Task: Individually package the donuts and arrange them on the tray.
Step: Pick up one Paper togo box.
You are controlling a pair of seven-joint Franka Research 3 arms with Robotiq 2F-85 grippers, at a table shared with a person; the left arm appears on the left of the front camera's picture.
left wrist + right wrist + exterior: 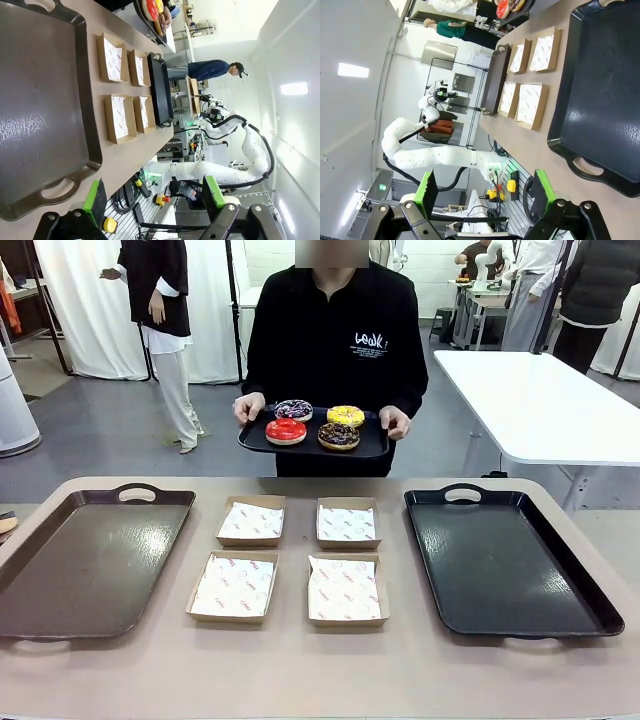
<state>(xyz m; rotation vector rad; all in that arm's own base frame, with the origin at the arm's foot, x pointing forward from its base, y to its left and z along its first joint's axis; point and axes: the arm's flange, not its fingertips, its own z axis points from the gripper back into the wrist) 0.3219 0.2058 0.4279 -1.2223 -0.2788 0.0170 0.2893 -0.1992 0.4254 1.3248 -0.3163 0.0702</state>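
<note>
Currently left gripper (154, 194) and right gripper (485, 189) gape wide, empty; donuts (315, 424) ride the person's handheld tray (249, 442) at 12 o'clock, so a pinch there risks crushing glaze or tipping it.

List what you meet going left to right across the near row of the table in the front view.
In order: left tray → near-left paper-lined box → near-right paper-lined box → right tray.

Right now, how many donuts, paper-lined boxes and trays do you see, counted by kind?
Donuts: 4
Paper-lined boxes: 4
Trays: 3 (left tray, right tray, carried tray)
Total: 11
</note>
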